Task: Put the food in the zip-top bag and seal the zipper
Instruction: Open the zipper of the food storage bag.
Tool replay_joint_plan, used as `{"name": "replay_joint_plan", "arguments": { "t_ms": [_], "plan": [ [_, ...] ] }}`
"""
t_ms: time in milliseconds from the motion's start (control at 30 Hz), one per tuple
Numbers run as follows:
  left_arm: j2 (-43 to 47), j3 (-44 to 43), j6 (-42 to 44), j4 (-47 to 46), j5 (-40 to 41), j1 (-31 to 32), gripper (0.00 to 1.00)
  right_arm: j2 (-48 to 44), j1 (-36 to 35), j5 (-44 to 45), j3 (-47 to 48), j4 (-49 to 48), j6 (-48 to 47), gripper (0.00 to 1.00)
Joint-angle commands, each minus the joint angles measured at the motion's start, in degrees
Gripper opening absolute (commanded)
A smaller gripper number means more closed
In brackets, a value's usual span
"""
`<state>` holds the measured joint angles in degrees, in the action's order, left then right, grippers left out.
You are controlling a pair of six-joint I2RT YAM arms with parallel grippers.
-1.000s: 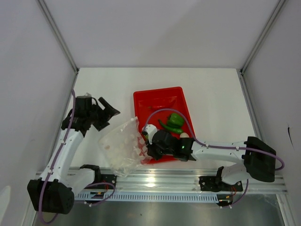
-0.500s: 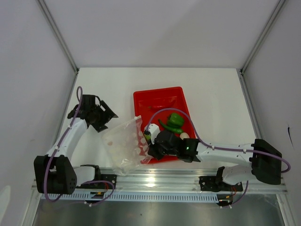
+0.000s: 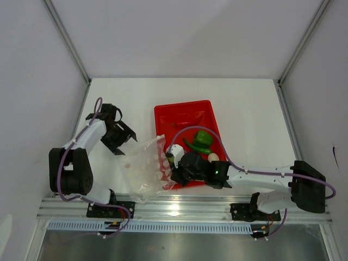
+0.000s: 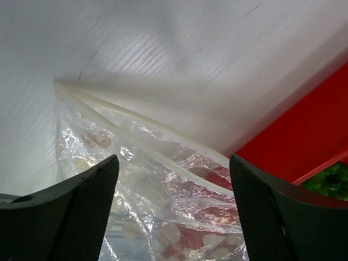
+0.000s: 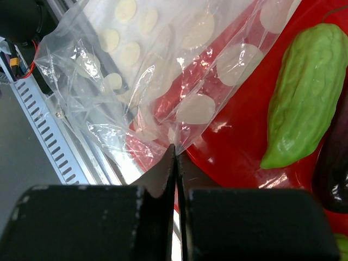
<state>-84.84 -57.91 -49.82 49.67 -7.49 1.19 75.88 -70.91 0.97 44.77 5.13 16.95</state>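
Right wrist view is showing the right gripper (image 5: 175,149) with its two dark fingers pressed flat together, no gap between them, and they are pinching a thin edge of the zip-top bag (image 5: 163,70) right at their tips. From that pinch the clear, crinkled plastic is fanning up and to the left, printed with pale round spots. Part of it is lying over the near edge of the red tray (image 5: 239,141) and part is hanging over the ribbed metal rail (image 5: 49,103) at the table front. Just right of the bag a light green gourd (image 5: 307,98) is lying in the tray, and a dark purple eggplant (image 5: 334,168) is showing at the frame's right edge beside it.

On the other side, the left gripper (image 4: 174,217) is holding its fingers spread wide with nothing between them. It is hovering just short of the bag and facing its mouth, where the zipper (image 4: 136,130) is running as a pale double strip from a corner on the white table (image 4: 163,49) towards the tray. The two strips are parting slightly, so the mouth is standing partly open. A green pepper (image 4: 329,182) is peeking in at the lower right of that view.

From above, the bag is lying between the two grippers, off the tray's near left corner. The pepper and a white egg-like piece (image 3: 213,157) are sitting in the tray, outside the bag.
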Motion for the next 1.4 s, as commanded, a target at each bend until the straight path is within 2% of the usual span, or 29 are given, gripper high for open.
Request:
{"name": "replay_joint_plan", "arguments": {
  "t_ms": [0, 200, 300, 533, 600, 667, 767, 833, 933, 1000, 1033, 1133, 1167, 1200, 1267, 1300, 1333, 1367],
  "plan": [
    [-0.94, -3.08, -1.07, 2.19, -2.09, -0.23, 0.84, 0.41, -0.89, 1.75, 1.19, -1.61, -1.13, 0.0],
    [-0.68, -0.1, -0.63, 0.78, -3.68, 0.83, 0.81, 1.47, -1.42, 2.54, 1.98, -1.87, -1.83, 0.0],
    [-0.15, 1.57, -0.45, -0.62, -4.72, 1.09, 0.73, 1.56, -1.51, 2.81, 2.25, -1.7, -2.18, 0.0],
    [-1.12, 3.33, -0.01, -1.59, -4.2, 2.15, 0.73, 0.59, -1.59, 3.51, 1.72, -1.7, -2.27, 0.0],
    [-1.03, 3.59, 0.25, -1.86, -4.38, 2.32, 0.71, 0.5, -1.59, 3.6, 1.63, -1.78, -2.27, 0.0],
    [-0.59, 4.47, 0.69, -3.26, -5.43, 2.41, 0.55, 0.41, -1.59, 3.68, 1.46, -1.7, -2.01, 0.0],
    [0.55, 6.14, 1.31, -5.19, -7.28, 2.41, 0.37, 0.24, -1.68, 3.86, 1.37, -1.52, -1.92, 0.0],
    [1.43, 7.8, 1.57, -6.33, -8.33, 2.41, 0.33, 0.24, -1.68, 3.95, 1.37, -1.61, -1.92, 0.0],
    [2.22, 9.56, 1.92, -8.36, -9.21, 2.41, 0.21, -0.03, -1.77, 4.13, 1.46, -1.78, -1.92, 0.0],
    [2.75, 10.18, 2.1, -10.11, -10.61, 2.41, 0.05, -0.03, -1.77, 4.21, 1.46, -1.79, -1.75, 0.0],
    [3.1, 10.79, 2.19, -10.29, -10.97, 2.41, 0.0, 0.06, -1.77, 4.13, 1.63, -1.79, -1.66, 0.0],
    [4.93, 11.24, 2.89, -11.7, -12.03, 2.5, 0.01, -0.03, -1.86, 4.3, 1.81, -1.52, -1.57, 0.0],
    [5.73, 11.15, 3.59, -11.88, -12.03, 2.5, 0.01, -0.03, -1.86, 4.47, 1.9, -1.52, -1.4, 0.03],
    [6.78, 10.89, 4.03, -12.4, -11.94, 2.59, 0.01, -0.2, -1.95, 4.65, 2.07, -1.09, -1.39, 0.15],
    [10.47, 10.45, 5.86, -12.14, -10.98, 3.29, 0.01, -0.38, -1.95, 5.18, 2.86, -0.47, -1.22, 0.34],
    [11.79, 8.36, 6.75, -11.97, -9.75, 3.64, 0.01, -0.64, -1.95, 5.88, 3.3, 0.84, -1.22, 0.49],
    [13.11, 7.64, 7.71, -10.92, -8.7, 4.69, 0.01, -0.73, -1.95, 6.32, 3.91, 1.72, -1.22, 0.57],
    [15.47, 6.77, 9.9, -10.3, -7.38, 5.39, 0.01, -0.82, -1.95, 6.67, 5.66, 2.77, -1.04, 0.59]
  ]
}}
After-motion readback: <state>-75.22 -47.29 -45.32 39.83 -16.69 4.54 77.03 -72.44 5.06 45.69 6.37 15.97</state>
